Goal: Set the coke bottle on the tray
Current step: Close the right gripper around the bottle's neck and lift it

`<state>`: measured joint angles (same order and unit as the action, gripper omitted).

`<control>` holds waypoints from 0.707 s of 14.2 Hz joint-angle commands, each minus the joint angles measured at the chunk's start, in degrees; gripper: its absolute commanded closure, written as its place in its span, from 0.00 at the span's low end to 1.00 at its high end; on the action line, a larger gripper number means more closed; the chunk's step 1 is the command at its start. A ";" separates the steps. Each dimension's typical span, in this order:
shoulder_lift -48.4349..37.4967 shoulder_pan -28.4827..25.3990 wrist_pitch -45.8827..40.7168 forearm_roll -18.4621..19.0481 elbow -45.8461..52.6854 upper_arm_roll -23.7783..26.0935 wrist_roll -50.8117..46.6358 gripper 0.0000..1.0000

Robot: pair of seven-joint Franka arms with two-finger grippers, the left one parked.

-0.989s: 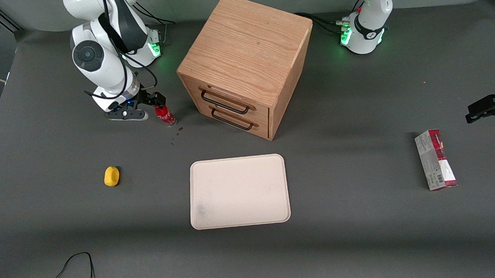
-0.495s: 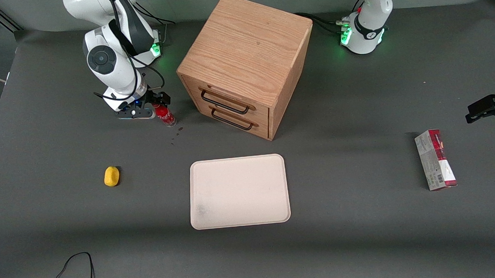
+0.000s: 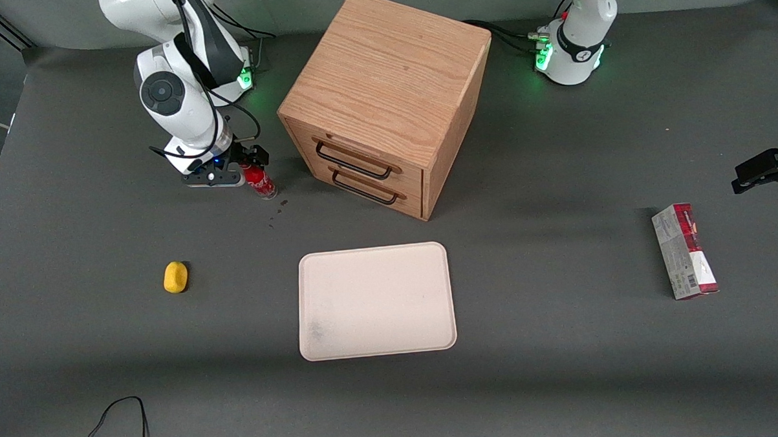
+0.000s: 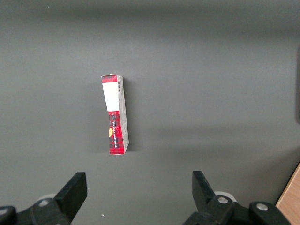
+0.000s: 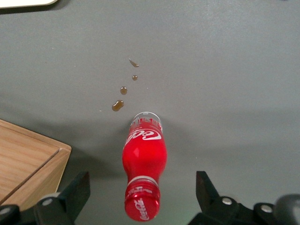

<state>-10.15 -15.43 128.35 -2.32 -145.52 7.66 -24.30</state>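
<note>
My tool (image 3: 250, 160) hangs low over the worktop (image 3: 561, 342), right above the coke bottle (image 3: 259, 181), with its fingers (image 5: 70, 192) spread wide and nothing between them. In my wrist view the two dark fingers stand well apart, one on each side of the bottle's red cap (image 5: 142, 205), and neither touches it. The bottle (image 5: 143, 164) stands on the worktop directly under my tool, its white script label and clear base in plain sight from above. It leans a little in the front view, base nearer that camera than the cap.

A short trail of small brown drops (image 5: 119, 104) lies on the worktop just past the bottle's base, running away from my tool toward the tray (image 3: 376, 301). The tray sits flat and well apart from my tool, nearer the front camera, with a faint grey smudge near one corner. Only a sliver of its pale rim (image 5: 28, 3) shows in my wrist view.

The wooden drawer cabinet (image 3: 385, 102) stands near my tool, and one corner of it (image 5: 28, 164) shows close beside the bottle. A small yellow object (image 3: 175, 277) lies on the worktop, nearer the front camera than my tool. A red-and-grey carton box (image 3: 684, 251) lies well away, toward the parked arm's end of the worktop.
</note>
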 commanded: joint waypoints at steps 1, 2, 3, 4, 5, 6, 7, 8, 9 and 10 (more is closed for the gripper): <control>-2.16 -1.27 1.64 -0.67 -2.40 -0.71 0.83 0.00; -2.16 -1.36 1.64 -0.67 -2.48 -0.71 0.83 0.00; -2.16 -1.36 1.64 -0.67 -2.49 -0.71 0.83 0.01; -2.16 -1.36 1.64 -0.67 -2.49 -0.71 0.83 0.02; -2.16 -1.36 1.64 -0.67 -2.49 -0.71 0.83 0.14; -2.16 -1.36 1.64 -0.67 -2.49 -0.71 0.57 0.55; -2.33 -1.36 1.64 -0.67 -2.49 -0.71 0.48 0.94; -2.42 -1.36 1.64 -0.67 -2.49 -0.71 0.48 1.00; -2.42 -1.36 1.64 -0.67 -2.49 -0.71 0.39 1.00; -2.51 -1.36 1.64 -0.67 -2.49 -0.71 0.31 1.00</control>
<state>-10.78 -15.85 129.33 -2.32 -146.86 7.66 -24.30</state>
